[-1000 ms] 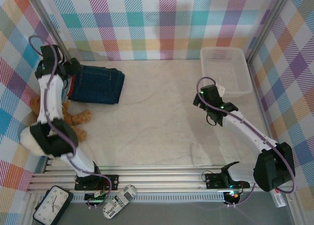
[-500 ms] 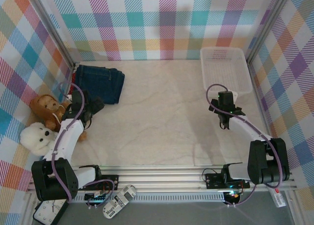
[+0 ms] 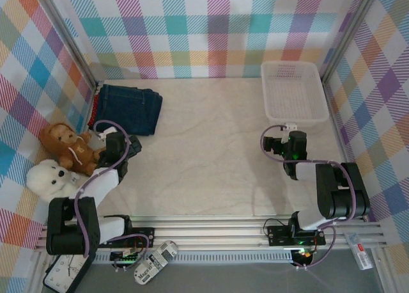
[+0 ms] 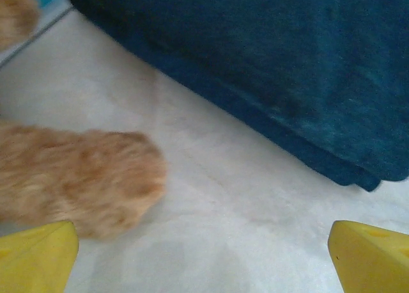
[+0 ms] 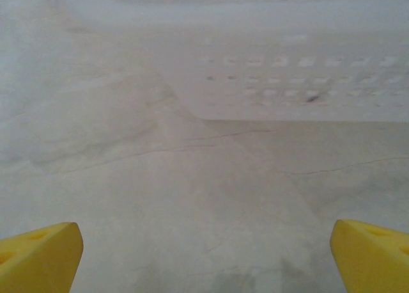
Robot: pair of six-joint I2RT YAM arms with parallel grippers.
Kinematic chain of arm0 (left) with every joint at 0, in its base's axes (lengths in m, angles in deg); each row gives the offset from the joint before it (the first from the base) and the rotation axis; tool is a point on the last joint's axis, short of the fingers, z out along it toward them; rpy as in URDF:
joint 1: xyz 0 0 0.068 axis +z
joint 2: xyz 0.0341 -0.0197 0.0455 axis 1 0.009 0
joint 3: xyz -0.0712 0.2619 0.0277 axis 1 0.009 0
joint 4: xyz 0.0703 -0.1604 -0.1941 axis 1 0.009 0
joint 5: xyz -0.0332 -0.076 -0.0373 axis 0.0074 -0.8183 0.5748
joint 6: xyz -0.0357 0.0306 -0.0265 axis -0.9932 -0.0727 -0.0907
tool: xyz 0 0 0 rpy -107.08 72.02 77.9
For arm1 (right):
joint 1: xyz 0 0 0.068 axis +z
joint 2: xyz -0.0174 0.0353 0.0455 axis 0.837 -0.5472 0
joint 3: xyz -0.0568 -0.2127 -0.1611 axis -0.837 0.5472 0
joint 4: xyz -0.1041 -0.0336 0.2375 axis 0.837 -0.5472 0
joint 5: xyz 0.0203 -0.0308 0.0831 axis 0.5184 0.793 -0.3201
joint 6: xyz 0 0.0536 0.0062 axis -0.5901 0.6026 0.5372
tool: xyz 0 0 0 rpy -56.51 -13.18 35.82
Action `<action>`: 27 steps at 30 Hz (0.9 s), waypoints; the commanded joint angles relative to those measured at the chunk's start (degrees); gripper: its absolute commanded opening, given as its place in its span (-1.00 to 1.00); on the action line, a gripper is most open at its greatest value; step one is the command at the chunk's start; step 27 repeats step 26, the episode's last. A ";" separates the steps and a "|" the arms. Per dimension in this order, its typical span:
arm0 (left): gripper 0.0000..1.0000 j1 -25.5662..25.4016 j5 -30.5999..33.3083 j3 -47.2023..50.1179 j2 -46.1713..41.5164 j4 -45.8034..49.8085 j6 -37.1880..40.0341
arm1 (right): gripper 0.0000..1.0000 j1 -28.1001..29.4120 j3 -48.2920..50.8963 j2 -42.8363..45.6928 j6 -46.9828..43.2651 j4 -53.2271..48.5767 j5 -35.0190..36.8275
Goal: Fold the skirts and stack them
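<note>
A folded stack of skirts (image 3: pixel 128 107) lies at the table's far left with dark blue denim on top, and a sliver of red cloth (image 3: pixel 96 107) shows at its left edge. In the left wrist view the denim skirt (image 4: pixel 287 69) lies ahead, its folded edge facing me. My left gripper (image 3: pixel 123 144) sits low, just in front of the stack, apart from it. It is open (image 4: pixel 204 264) with bare table between its yellow fingertips (image 4: pixel 35 258). My right gripper (image 3: pixel 286 141) rests near the basket. It is open too (image 5: pixel 204 261), with nothing between its fingertips (image 5: pixel 38 254).
A white mesh basket (image 3: pixel 293 91) stands at the back right, its wall (image 5: pixel 287 69) close ahead of the right gripper. A brown teddy bear (image 3: pixel 64 146) and a white one (image 3: pixel 45 178) sit at the left edge. The brown bear's paw (image 4: pixel 83 178) lies just left of my left gripper.
Both arms have folded back toward their bases. The left gripper came down from the back-left corner by the skirt stack to the table beside the brown bear. The right gripper came down near the basket.
</note>
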 commanded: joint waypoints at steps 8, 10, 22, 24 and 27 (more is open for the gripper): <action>1.00 -3.97 2.42 -0.58 15.20 -25.01 11.44 | 0.98 -2.20 -0.31 -1.90 0.32 9.10 -3.75; 0.99 -4.68 0.08 2.19 15.77 -30.78 13.41 | 0.98 -2.20 -0.31 -1.89 0.25 9.08 -3.80; 1.00 -4.87 -2.79 4.61 18.91 -37.27 15.03 | 0.98 -2.20 -0.71 -2.15 0.15 8.53 -4.14; 1.00 -4.87 -2.78 4.61 18.91 -37.37 15.07 | 0.98 -2.20 -0.48 -2.09 0.07 8.86 -4.15; 1.00 -4.91 -2.86 4.63 19.01 -37.39 15.06 | 0.98 -2.20 -0.39 -1.97 0.15 9.05 -4.24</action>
